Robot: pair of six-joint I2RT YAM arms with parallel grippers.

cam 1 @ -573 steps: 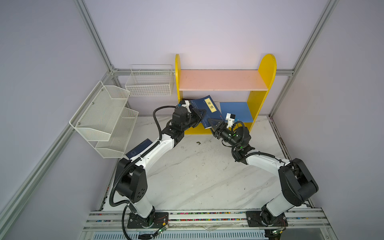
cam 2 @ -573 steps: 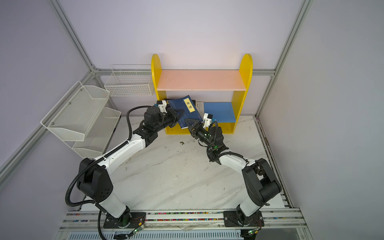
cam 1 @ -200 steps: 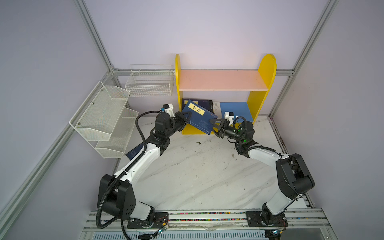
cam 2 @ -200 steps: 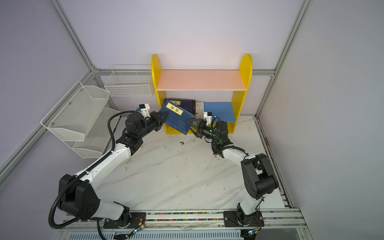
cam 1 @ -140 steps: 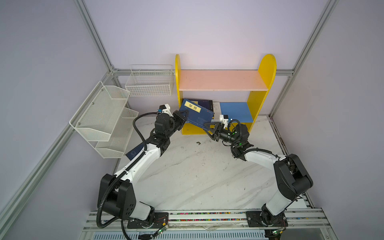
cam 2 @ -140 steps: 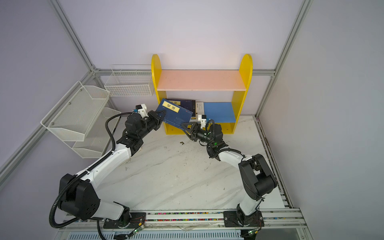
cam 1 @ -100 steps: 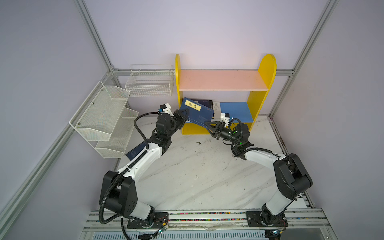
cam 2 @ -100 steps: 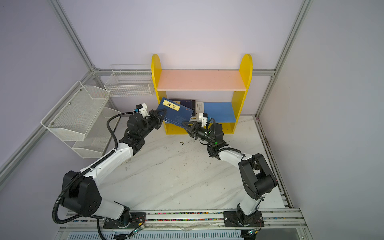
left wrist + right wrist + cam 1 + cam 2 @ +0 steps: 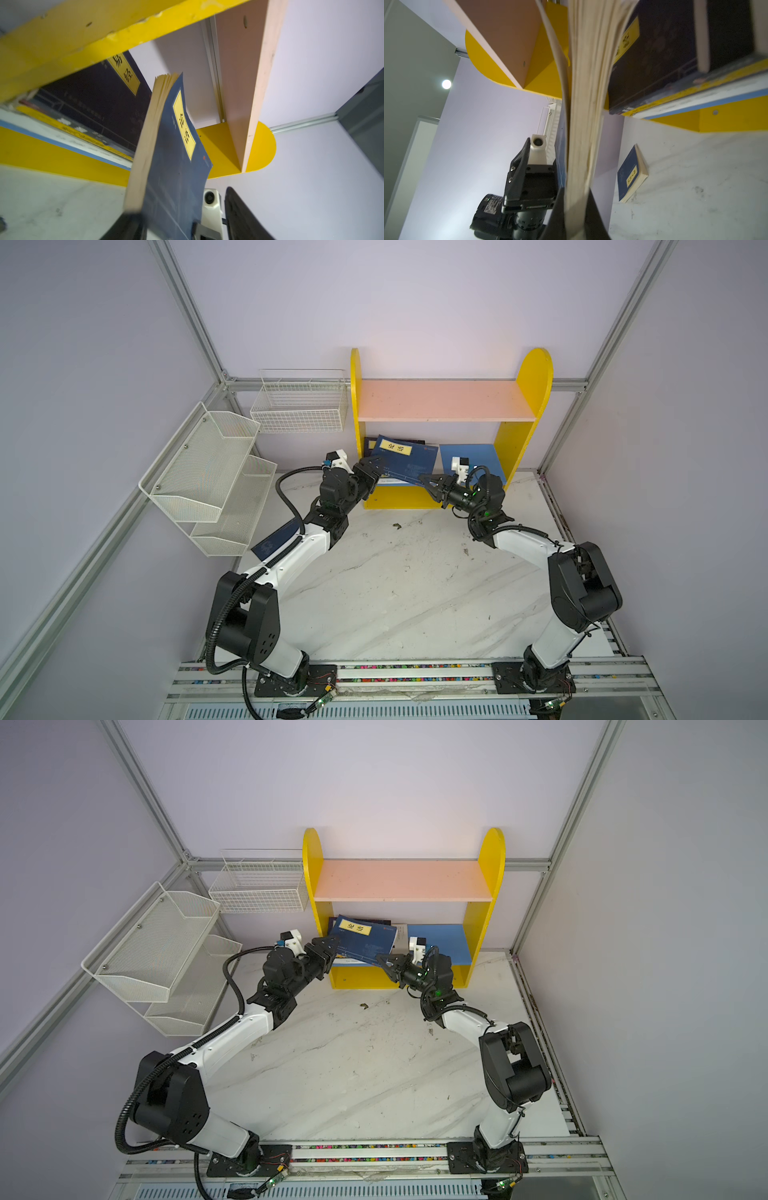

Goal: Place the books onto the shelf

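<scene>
Two grippers meet at a navy paperback with a yellow title label (image 9: 405,464), held tilted over the left end of the blue lower board (image 9: 478,454) of the yellow wooden bookcase (image 9: 528,406), above a dark stack of books (image 9: 93,99) lying there. The right gripper (image 9: 424,480) is clamped on the paperback's page edge, while the left gripper (image 9: 374,468) has its jaws parted around the opposite corner, one finger (image 9: 239,212) clear of the cover. Another navy paperback (image 9: 276,538) lies on the white marble table (image 9: 415,593) beside the left arm.
</scene>
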